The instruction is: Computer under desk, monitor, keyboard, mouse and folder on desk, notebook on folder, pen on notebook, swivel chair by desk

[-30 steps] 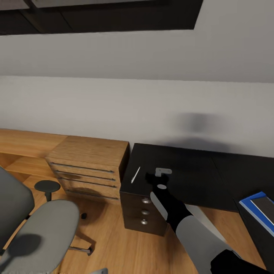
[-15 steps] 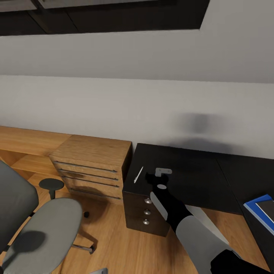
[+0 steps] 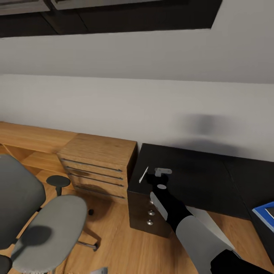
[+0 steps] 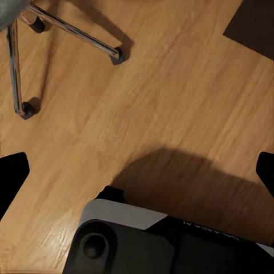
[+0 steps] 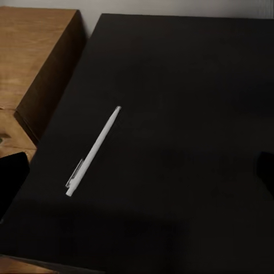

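The white pen [image 3: 143, 174] [image 5: 93, 152] lies on the left end of the black desk [image 3: 190, 179] [image 5: 182, 114], above its drawer unit with silver knobs [image 3: 151, 213]. My right gripper [image 3: 151, 177] [image 5: 140, 171] hovers open just right of the pen, its fingers [image 5: 12, 174] apart with nothing between them. A corner of the blue folder [image 3: 265, 214] shows on the desk at the far right edge. The grey swivel chair [image 3: 49, 224] stands on the floor at lower left. My left gripper [image 4: 137, 171] is open above the wooden floor near the chair's chrome legs [image 4: 68, 28].
A light wooden chest [image 3: 99, 163] with bar handles stands against the desk's left side, with a low wooden shelf [image 3: 30, 139] further left. A white wall runs behind. My own base [image 4: 142, 240] is below the left gripper.
The whole view has shifted, so desk, chest and chair sit further right in the picture and the folder is nearly cut off. The pen now lies closer to my right gripper.
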Available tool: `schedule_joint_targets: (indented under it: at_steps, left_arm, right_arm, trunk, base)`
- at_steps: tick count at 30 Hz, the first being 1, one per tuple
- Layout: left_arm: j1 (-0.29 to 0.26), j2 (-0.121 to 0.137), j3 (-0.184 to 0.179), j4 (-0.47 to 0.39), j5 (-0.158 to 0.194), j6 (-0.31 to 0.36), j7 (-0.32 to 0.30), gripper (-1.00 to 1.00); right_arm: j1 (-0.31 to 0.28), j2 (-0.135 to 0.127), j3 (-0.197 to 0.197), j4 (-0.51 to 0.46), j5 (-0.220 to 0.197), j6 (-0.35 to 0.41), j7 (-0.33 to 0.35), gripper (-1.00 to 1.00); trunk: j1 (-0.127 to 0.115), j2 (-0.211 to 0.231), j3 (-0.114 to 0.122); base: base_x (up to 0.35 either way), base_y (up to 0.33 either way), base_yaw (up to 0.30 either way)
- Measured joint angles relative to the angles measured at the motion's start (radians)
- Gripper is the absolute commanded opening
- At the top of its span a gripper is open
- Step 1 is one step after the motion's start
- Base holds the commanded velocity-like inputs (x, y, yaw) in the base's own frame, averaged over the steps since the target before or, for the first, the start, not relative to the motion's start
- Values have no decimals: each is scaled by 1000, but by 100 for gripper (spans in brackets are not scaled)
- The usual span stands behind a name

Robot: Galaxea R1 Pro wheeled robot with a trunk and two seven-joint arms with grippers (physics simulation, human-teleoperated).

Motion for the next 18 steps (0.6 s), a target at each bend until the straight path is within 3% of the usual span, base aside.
schedule_joint_targets:
  at_steps: [18]
  left_arm:
    - [0, 0, -5, 0, -1, 0, 1, 100]
  right_arm:
    - [0, 0, 0, 1, 0, 0, 1, 100]
  trunk:
    - [0, 0, 0]
  base:
    - [0, 0, 272]
